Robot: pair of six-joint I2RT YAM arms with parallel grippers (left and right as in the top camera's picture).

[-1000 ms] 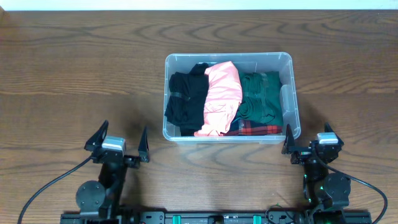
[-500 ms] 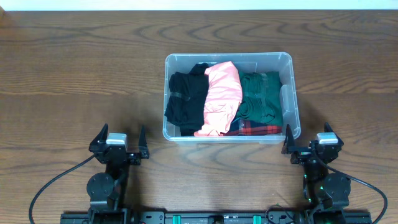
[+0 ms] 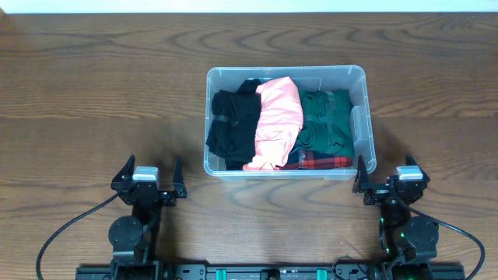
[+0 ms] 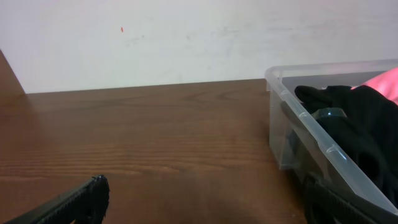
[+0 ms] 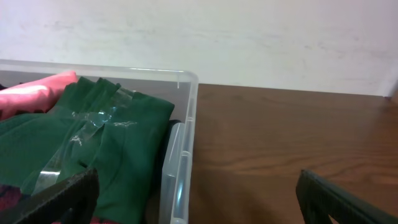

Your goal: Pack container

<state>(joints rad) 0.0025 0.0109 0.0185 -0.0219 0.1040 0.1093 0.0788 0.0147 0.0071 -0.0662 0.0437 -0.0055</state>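
Observation:
The clear plastic container (image 3: 362, 78) stands at the table's middle, filled with folded clothes: black (image 3: 232, 124), pink (image 3: 277, 117), dark green (image 3: 327, 120) and a red plaid piece (image 3: 323, 162). My left gripper (image 3: 149, 177) is open and empty near the front edge, left of the container's front left corner (image 4: 292, 112). My right gripper (image 3: 385, 180) is open and empty just in front of the container's front right corner, whose rim (image 5: 180, 155) lies between its fingers in the right wrist view, with the green cloth (image 5: 106, 137) to the left.
Brown wooden table (image 3: 93, 93) all around the container. A pale wall (image 4: 186, 37) stands behind the table's far edge.
My left gripper has moved down slightly and stopped moving. The right arm and the container have not moved.

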